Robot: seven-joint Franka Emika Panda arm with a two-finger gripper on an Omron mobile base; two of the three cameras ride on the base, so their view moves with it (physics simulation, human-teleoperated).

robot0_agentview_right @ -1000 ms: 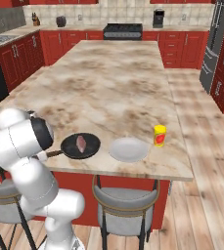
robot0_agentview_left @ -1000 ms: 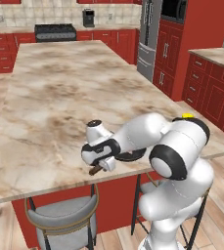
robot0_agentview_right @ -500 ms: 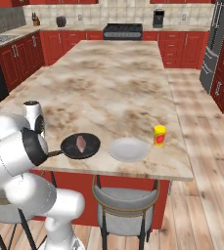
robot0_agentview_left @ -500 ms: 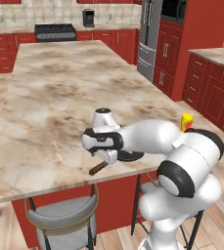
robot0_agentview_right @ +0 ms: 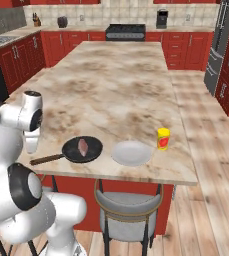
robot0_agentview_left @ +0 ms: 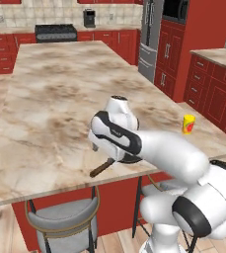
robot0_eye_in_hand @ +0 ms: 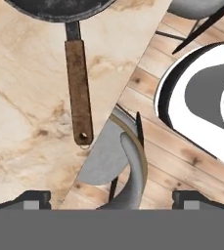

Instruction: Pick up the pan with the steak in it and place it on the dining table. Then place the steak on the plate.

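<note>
Resting near the front edge of the kitchen island [robot0_agentview_right: 111,90], the pan [robot0_agentview_right: 82,150] is carrying one steak [robot0_agentview_right: 83,146], with its brown handle [robot0_eye_in_hand: 79,92] pointing toward the edge. One white plate [robot0_agentview_right: 131,153] is lying just beside the pan, and one yellow container [robot0_agentview_right: 163,139] is standing beyond the plate. From the left base camera the arm is hiding most of the pan, leaving the handle showing. The end effector [robot0_eye_in_hand: 111,199] is hovering above the handle's end with its two tips spread wide, gripping nothing. Two grey stools are showing below the edge, partly cut off.
</note>
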